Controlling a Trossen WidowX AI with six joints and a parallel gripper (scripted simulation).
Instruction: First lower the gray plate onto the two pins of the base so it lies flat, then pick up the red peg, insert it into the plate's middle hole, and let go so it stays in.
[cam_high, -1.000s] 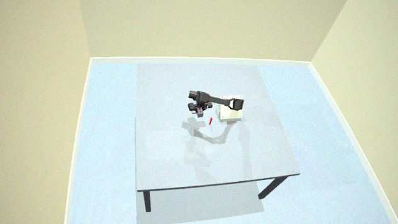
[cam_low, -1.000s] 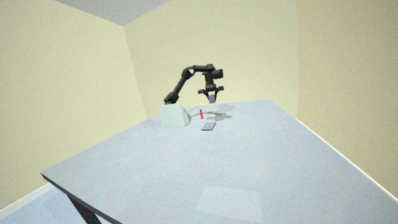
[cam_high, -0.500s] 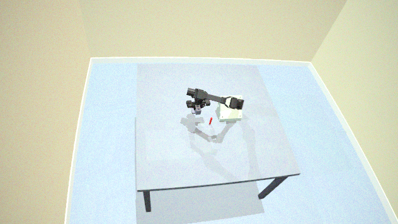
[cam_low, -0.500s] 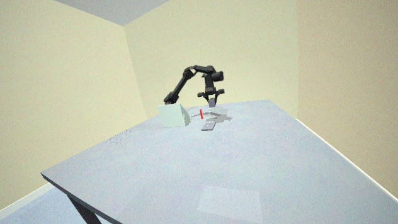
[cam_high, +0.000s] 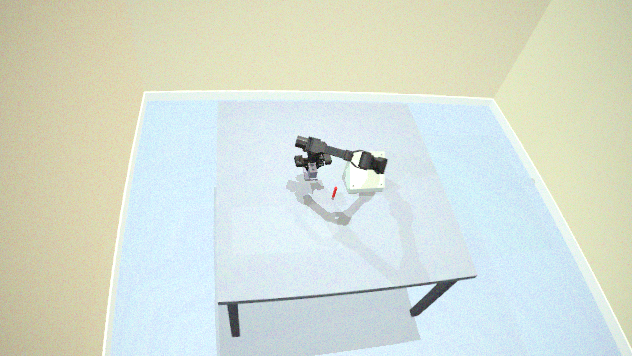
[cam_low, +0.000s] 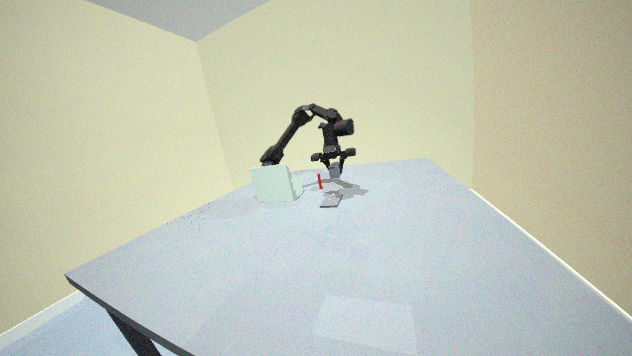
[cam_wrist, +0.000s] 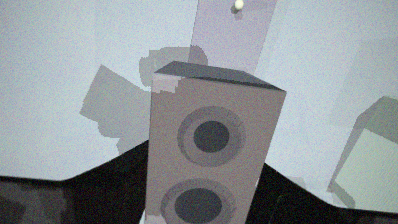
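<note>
A gray table (cam_high: 280, 260) with dark slanted legs (cam_high: 433, 298) is seen on a pale blue floor (cam_high: 165, 225), which is edged by a white skirting strip (cam_high: 129, 190). The room is closed in by plain beige walls (cam_low: 100, 125), and 2 of them are met at a corner (cam_low: 215, 115) under a gray ceiling (cam_low: 190, 17). Soft shadows (cam_high: 350, 220) are cast across the tabletop.
</note>
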